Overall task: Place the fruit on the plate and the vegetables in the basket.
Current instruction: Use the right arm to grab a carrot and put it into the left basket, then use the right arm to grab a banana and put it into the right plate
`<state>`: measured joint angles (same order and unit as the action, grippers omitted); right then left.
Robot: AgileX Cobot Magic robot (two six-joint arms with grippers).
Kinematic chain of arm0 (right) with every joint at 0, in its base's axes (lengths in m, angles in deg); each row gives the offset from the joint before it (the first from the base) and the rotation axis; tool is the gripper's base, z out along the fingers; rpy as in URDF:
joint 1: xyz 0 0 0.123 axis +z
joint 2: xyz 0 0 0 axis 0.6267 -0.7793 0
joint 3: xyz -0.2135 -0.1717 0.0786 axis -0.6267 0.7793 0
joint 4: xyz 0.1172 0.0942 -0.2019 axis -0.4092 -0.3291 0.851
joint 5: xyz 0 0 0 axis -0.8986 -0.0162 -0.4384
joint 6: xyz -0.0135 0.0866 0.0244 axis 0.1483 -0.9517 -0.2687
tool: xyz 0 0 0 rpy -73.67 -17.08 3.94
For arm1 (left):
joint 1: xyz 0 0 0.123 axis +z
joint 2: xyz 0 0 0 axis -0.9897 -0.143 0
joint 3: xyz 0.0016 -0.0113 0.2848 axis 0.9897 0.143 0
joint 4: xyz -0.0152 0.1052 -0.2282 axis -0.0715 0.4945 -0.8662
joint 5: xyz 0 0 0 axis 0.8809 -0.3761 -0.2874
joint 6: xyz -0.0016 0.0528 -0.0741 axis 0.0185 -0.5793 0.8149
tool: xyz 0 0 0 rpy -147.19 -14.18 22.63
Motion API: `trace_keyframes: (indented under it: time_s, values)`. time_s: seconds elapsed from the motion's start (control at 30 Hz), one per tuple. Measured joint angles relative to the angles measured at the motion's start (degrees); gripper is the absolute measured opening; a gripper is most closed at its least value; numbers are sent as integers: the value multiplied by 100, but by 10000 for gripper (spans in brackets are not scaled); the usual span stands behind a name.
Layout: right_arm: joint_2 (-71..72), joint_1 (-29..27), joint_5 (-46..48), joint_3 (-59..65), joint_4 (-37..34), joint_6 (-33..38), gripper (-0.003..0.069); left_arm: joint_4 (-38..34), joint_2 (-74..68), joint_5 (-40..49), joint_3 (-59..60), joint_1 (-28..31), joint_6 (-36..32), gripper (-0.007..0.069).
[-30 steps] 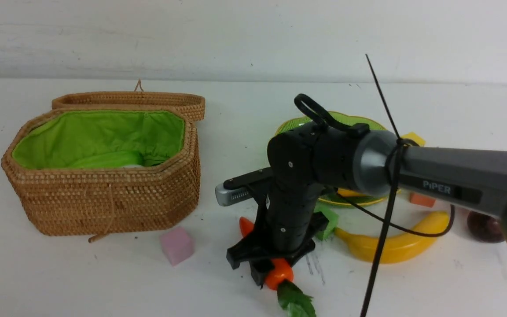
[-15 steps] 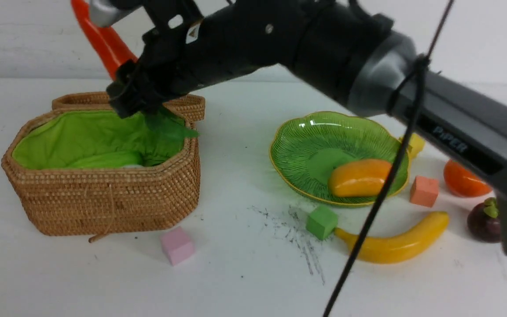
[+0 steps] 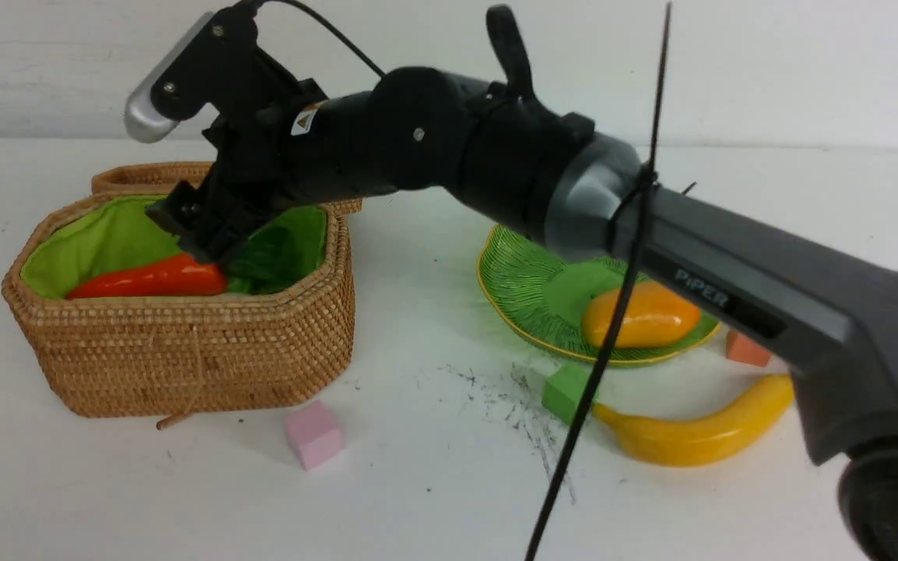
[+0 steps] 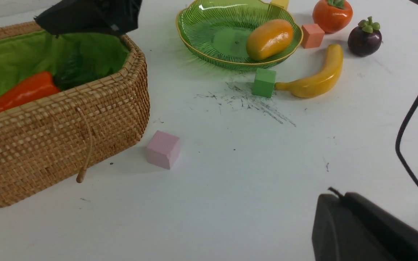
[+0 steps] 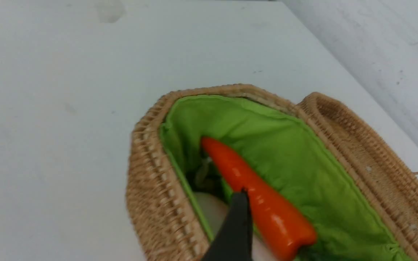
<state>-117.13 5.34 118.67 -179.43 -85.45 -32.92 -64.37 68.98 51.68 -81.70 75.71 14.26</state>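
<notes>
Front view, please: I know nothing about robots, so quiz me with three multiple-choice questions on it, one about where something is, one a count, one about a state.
1. Where is the carrot? A held in the air; B inside the basket; C behind the basket.
2. How many fruits lie on the plate? A one; B two; C three.
3. How is the right gripper? A shut on the carrot; B open; C shut on nothing.
Answers: 1 B, it lies within the wicker walls. 2 A, only the mango is there. 3 B, its fingers stand wide apart above the carrot.
</notes>
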Motion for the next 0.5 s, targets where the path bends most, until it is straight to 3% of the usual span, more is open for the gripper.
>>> trace_keyframes:
  time_s: [0.1, 0.23, 0.43, 0.5]
  values:
    - [734, 0, 1380, 5, 536, -793, 564, -17, 0, 6, 0, 0, 0, -13]
    - [1682, -43, 3262, -34, 1530, -1880, 345, -72, 0, 0, 0, 0, 0, -13]
    - [2267, -111, 4179, 168, 2668, -2622, 11, -163, 0, 1, 0, 0, 0, -13]
    - [2457, -111, 4182, 443, 3070, -2842, -13, -163, 0, 20, 0, 0, 0, -13]
